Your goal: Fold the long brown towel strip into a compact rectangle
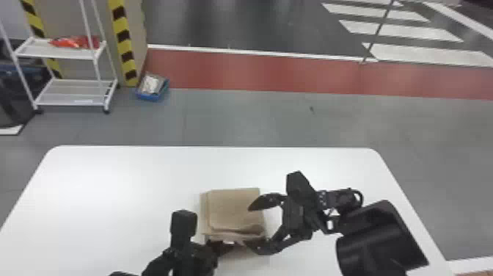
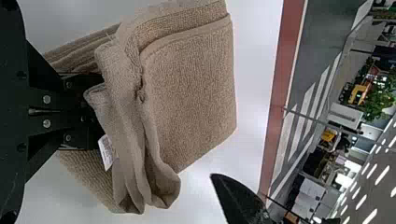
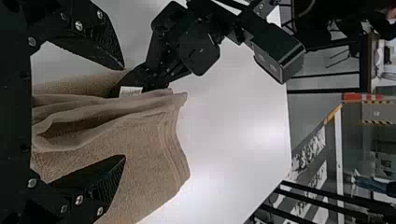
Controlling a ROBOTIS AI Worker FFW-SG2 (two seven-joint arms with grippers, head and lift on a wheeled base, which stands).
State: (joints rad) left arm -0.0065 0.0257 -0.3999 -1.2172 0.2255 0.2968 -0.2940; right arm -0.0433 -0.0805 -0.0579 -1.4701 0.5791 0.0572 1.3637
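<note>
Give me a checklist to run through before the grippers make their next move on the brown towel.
1. Left gripper closed on the towel at its near side: ok.
2. Right gripper open, fingers spread: ok.
3. Towel resting on the table, away from its far edge: ok.
4. Near-side layers flat: not ok, they bunch in loose folds by the left gripper.
5. White label tucked in: not ok, it sticks out beside the left gripper.
6. Left gripper's hold firm enough for a pull: cannot tell.
</note>
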